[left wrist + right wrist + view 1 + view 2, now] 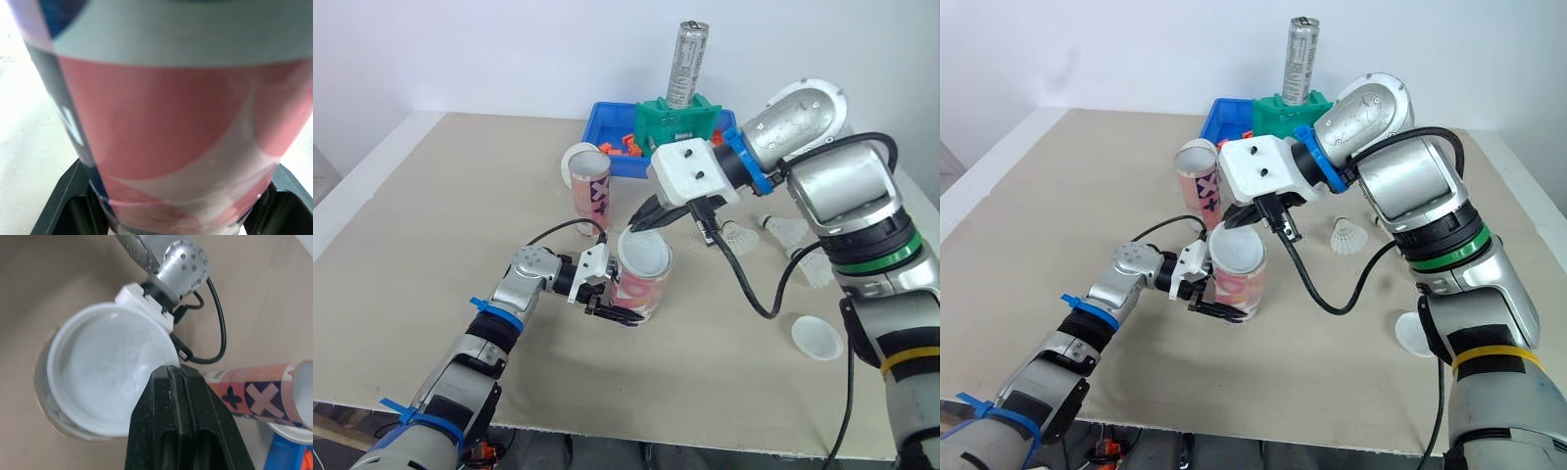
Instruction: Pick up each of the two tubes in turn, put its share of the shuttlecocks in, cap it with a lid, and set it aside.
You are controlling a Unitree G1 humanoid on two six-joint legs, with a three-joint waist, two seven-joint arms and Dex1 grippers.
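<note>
A pink and white tube [641, 286] stands upright near the table's middle, and my left gripper [610, 297] is shut on its lower part from the left. In the left wrist view the tube [166, 127] sits between the black fingers [68, 208]. A white lid [644, 250] lies slightly off-centre over the tube's mouth. My right gripper [173, 374] is shut on the rim of that lid [107, 382], reaching in from the right. A second tube [590, 191], with cross marks, stands open just behind. Loose shuttlecocks [740, 238] lie to the right.
Another white lid [818, 338] rests on the table at the front right, and one more [576, 159] leans behind the second tube. A blue bin [605, 125] and a green holder [683, 122] with a metal can [686, 61] stand at the back.
</note>
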